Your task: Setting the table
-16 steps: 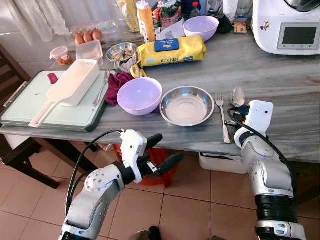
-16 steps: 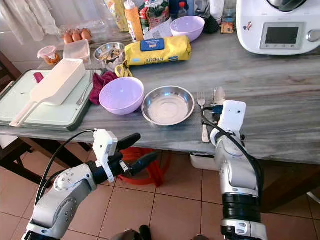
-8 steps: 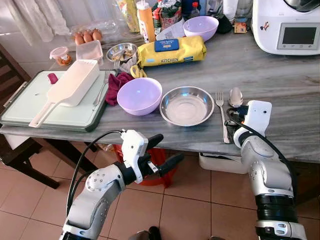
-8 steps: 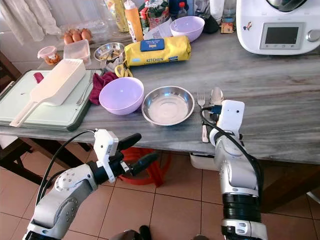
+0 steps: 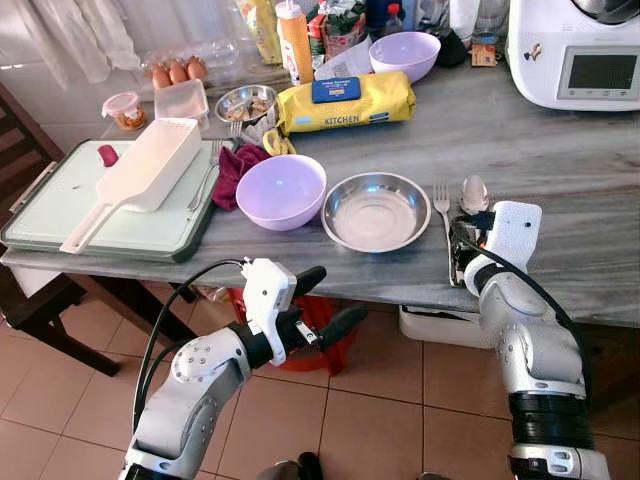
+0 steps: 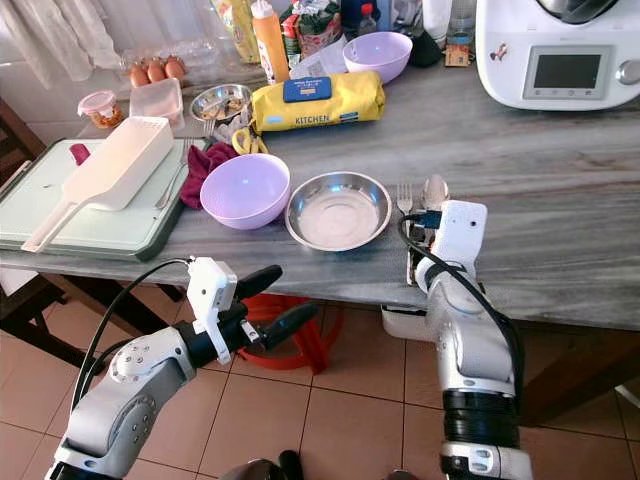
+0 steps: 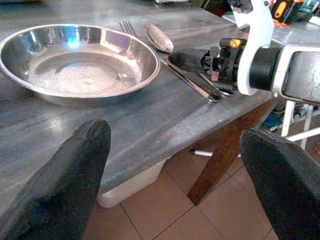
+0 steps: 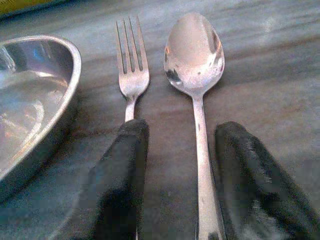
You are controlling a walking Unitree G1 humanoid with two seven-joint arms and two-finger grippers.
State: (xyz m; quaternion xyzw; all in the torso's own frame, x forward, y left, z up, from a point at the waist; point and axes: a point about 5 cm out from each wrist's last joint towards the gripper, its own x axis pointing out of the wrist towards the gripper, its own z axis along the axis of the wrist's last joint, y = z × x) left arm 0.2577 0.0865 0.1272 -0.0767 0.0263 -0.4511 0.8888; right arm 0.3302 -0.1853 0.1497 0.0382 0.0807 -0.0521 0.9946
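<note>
The left gripper (image 5: 330, 305) is hanging spread just off the table (image 5: 560, 150) edge; the right gripper (image 8: 182, 175) is lying unclenched astride the spoon (image 8: 196, 75) handle; the fork (image 8: 131, 75) is lying between spoon and steel bowl (image 5: 375, 211).

two purple bowls (image 5: 280, 190), at least two forks, one spoon (image 5: 474, 192)
</note>
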